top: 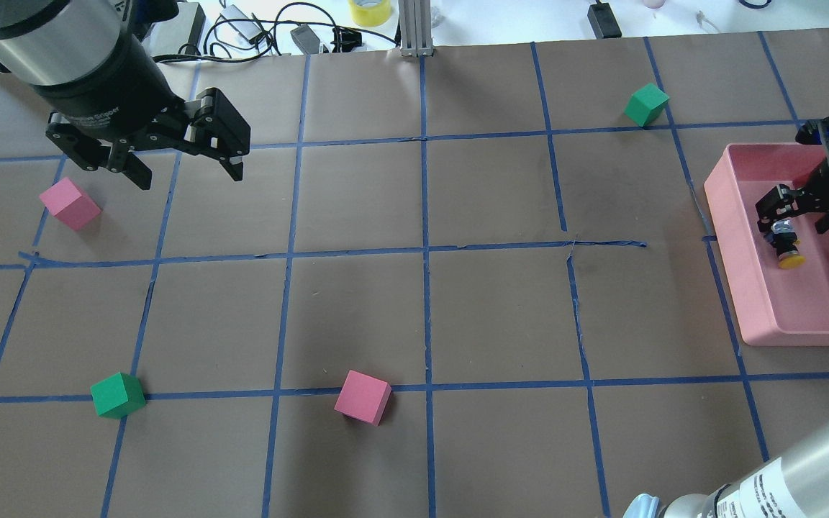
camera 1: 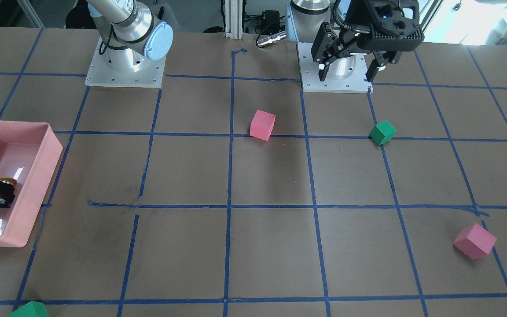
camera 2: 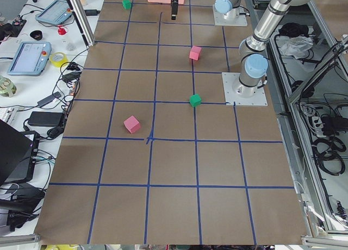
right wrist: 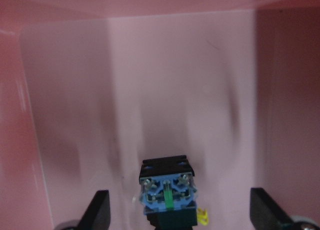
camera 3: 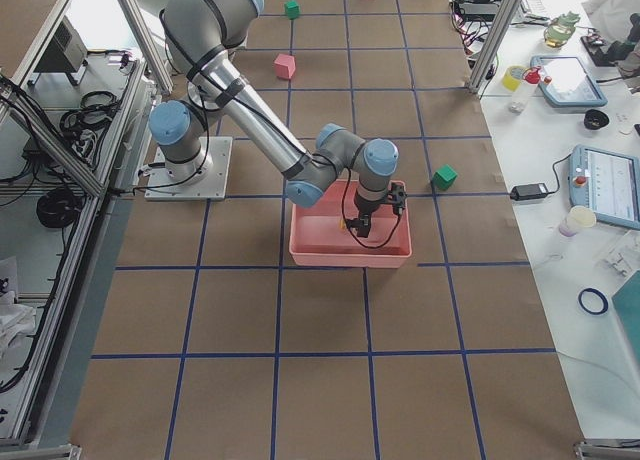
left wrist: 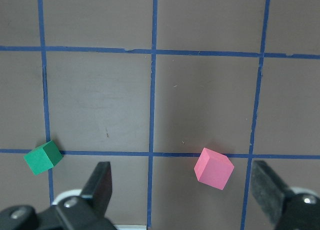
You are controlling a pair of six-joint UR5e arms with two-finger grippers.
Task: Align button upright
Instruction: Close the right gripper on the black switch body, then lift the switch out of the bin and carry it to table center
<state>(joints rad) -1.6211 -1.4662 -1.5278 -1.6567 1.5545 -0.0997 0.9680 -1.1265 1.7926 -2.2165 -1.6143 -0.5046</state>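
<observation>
Inside the shallow pink plastic tray, the small yellow-capped, black-bodied push-button lies tipped over between the right tool's spread, empty fingers, which should close squarely on its body before righting it, while the left tool hangs unclenched above the tabletop.

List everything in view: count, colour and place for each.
button: one, yellow cap and black body, in the tray between the right gripper's fingers.
tray: one, pink, at the table's right end.
pink cubes: two, pink, one near the robot at the middle, one on the left.
green cubes: two, green, one near left, one far right beyond the tray.
table: one, brown with a blue tape grid.
left gripper: one, black, open, above the table's left side.
right gripper: one, black, open, inside the tray.
</observation>
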